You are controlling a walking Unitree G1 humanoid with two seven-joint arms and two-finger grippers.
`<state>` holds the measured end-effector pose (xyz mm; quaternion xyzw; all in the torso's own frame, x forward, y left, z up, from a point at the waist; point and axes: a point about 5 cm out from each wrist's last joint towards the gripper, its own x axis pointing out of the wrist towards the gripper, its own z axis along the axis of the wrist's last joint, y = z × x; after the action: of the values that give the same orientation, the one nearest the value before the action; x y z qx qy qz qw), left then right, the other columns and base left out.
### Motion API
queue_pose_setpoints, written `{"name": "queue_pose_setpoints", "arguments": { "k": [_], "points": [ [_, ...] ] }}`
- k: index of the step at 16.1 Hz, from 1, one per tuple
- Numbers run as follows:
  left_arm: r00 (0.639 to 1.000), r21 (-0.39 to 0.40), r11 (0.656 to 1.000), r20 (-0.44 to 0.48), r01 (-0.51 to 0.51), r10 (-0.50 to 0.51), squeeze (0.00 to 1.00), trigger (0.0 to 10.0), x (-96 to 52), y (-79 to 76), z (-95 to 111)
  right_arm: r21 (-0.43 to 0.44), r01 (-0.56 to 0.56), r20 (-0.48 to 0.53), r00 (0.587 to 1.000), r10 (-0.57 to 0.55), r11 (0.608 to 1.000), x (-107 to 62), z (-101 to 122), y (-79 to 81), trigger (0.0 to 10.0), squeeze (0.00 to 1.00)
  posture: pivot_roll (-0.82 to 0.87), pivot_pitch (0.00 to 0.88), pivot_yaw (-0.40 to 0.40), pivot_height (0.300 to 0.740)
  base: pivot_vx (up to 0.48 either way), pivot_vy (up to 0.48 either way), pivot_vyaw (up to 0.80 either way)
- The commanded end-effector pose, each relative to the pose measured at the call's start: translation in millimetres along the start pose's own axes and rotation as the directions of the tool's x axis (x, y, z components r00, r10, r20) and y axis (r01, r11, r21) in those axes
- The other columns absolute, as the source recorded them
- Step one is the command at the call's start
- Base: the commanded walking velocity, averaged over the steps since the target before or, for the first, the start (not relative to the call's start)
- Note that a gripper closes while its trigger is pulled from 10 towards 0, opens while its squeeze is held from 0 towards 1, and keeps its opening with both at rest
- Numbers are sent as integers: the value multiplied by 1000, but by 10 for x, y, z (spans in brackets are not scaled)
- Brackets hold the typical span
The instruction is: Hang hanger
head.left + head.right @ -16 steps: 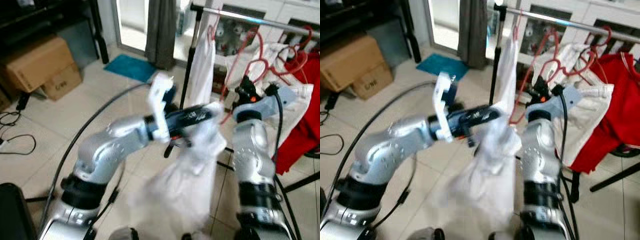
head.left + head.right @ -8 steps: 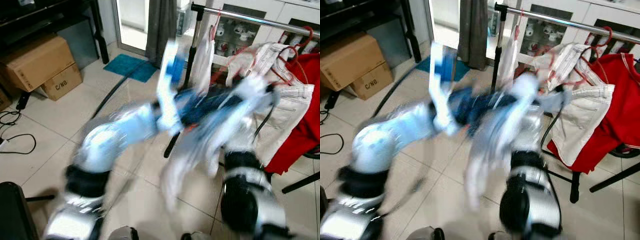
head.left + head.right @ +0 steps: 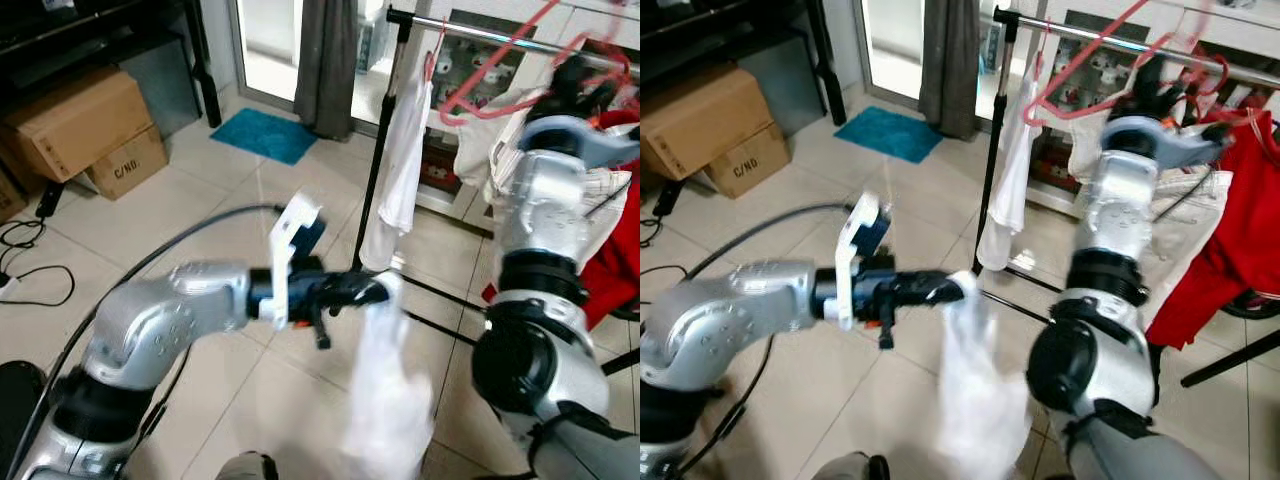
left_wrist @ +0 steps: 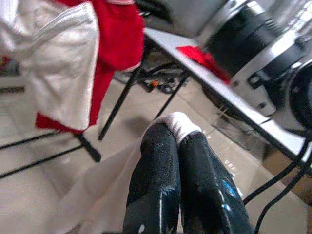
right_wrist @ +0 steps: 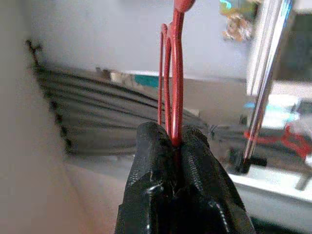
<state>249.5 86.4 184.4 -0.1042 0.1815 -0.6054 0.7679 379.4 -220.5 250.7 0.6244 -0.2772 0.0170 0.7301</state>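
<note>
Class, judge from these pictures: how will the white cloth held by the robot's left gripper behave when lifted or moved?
The white cloth looks floppy: it hangs limp below the left gripper. It is probably light, since a pinch holds it. It will likely swing when moved.

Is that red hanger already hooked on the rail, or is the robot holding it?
Held, not hung. The right gripper is shut on the red hanger, raised beside the rail; its hook end is blurred.

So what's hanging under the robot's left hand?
A thin white cloth droops from the closed left hand toward the pale tiled floor. Its pinched corner is partly hidden between the black fingers, and its blurred lower end can't be made out.
</note>
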Motion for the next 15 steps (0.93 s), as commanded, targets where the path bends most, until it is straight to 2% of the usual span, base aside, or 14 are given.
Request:
{"name": "queue_pose_setpoints", "arguments": {
  "k": [1,2,3,4,5,6,7,8,9,10,11,13,14,15],
  "points": [
    [999,29,998,23,-50,49,0,0,-95,23,47,-123,1,-36,999,-6,992,-43,7,-41,0,0,12,48,-32,740,0,0,0],
    [995,15,995,11,-95,95,0,0,-210,38,-21,-322,24,-72,996,-50,946,-145,71,-166,0,0,15,50,-33,740,0,0,0],
    [992,10,992,-5,-123,123,0,0,-287,37,-81,-451,0,-101,994,-52,892,-237,118,-243,0,0,18,50,-36,740,0,0,0],
    [982,6,982,-21,-189,189,0,0,-391,57,-169,-583,-1,-131,987,-92,813,-404,201,-363,0,0,21,53,-40,740,0,0,0],
    [956,-8,956,-17,-292,292,0,0,-472,121,-231,-677,-7,-151,980,-129,736,-576,276,-434,0,0,21,53,-40,740,0,0,0],
    [931,-43,930,-7,-365,365,0,0,-506,180,-251,-710,-13,-164,975,-148,704,-656,298,-456,0,0,21,53,-41,740,0,0,0],
    [876,-124,870,10,-477,482,0,157,-561,283,-292,-779,-33,-206,957,-206,626,-876,315,-504,0,0,18,55,-42,740,0,0,0],
    [848,-120,843,12,-525,530,0,1294,-580,322,-333,-830,-64,-253,929,-271,554,-1102,288,-536,0,0,14,55,-47,740,0,0,0],
    [818,-97,819,60,-566,572,0,8706,-572,363,-328,-873,-120,-301,895,-329,473,-1295,232,-561,0,0,11,54,-50,740,0,0,0],
    [795,-83,801,95,-593,599,0,8627,-564,390,-311,-884,-133,-315,879,-359,449,-1397,201,-569,8275,0,8,52,-50,740,0,0,0],
    [728,-48,739,143,-672,671,0,10000,-561,457,-294,-883,-116,-330,842,-427,455,-1590,145,-593,10000,0,2,52,-49,740,0,0,0],
    [619,-48,631,149,-774,771,0,10000,-546,545,-325,-901,-103,-323,809,-491,422,-1810,103,-607,10000,0,-9,46,-42,740,0,0,0],
    [575,-59,587,141,-808,806,0,10000,-526,576,-328,-926,-85,-288,787,-546,367,-1884,121,-656,10000,0,-11,45,-39,740,0,0,0],
    [523,-17,530,136,-848,841,0,10000,-515,599,-331,-942,-57,-248,784,-570,331,-1915,161,-667,10000,0,-11,46,-36,740,0,0,-800]
  ]
}}
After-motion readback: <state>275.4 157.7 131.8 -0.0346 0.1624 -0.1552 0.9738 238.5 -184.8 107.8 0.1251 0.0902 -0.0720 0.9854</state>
